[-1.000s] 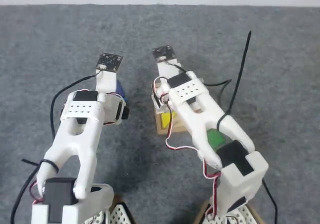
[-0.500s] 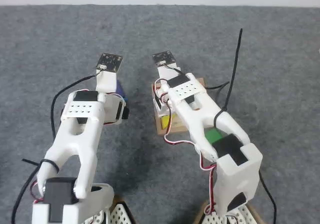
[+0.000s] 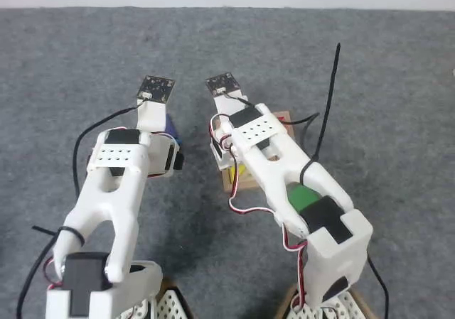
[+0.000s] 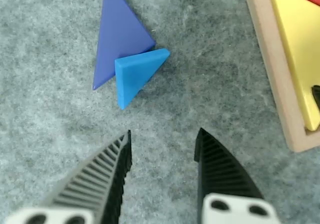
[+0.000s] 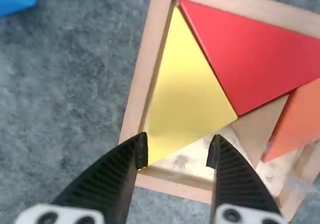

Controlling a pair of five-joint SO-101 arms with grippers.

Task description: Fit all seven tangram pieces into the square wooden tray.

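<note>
The square wooden tray (image 5: 145,79) holds a yellow triangle (image 5: 185,99), a red triangle (image 5: 250,54) and an orange piece (image 5: 300,119), all flat. Left of it, outside, a small light-blue triangle (image 4: 135,72) touches a dark-blue triangle (image 4: 117,34).

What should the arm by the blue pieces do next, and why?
Probably ease the open left gripper forward over the light blue triangle and close on it. That piece lies on the carpet, outside the wooden tray, with nothing between it and the gripper.
</note>
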